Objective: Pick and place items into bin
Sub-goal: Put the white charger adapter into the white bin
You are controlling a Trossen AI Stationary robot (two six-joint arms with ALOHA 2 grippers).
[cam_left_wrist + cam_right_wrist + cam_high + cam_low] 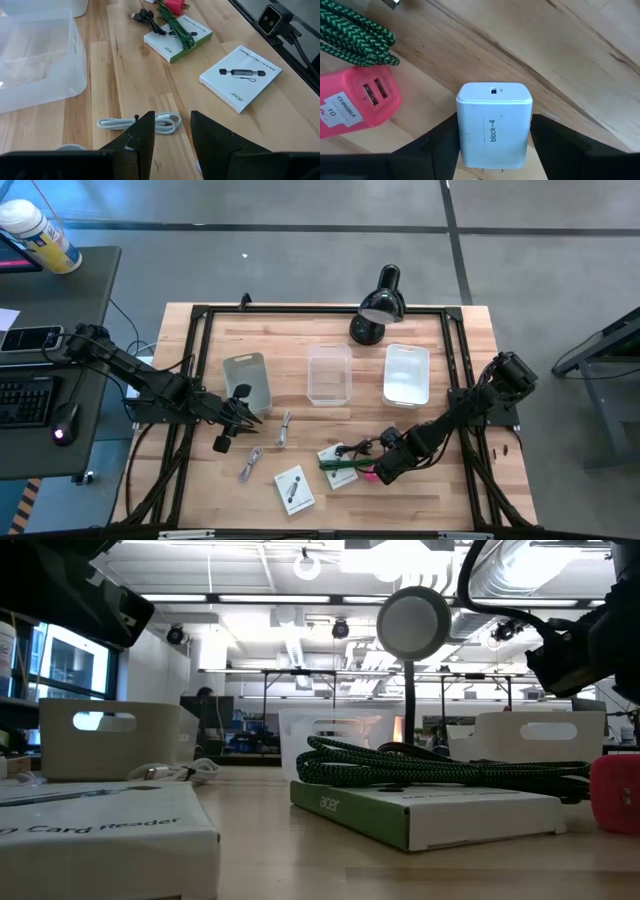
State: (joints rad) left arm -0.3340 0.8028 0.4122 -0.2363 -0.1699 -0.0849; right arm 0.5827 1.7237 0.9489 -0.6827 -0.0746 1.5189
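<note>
Right gripper [492, 150] seemingly clasps white block [493, 122] labelled "block-4".

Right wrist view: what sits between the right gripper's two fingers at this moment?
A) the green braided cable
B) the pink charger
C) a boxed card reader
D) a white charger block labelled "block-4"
D. The white block stands between the right gripper's dark fingers, its label readable, while the pink charger and the green braided cable lie off to one side on the wooden table.
</note>
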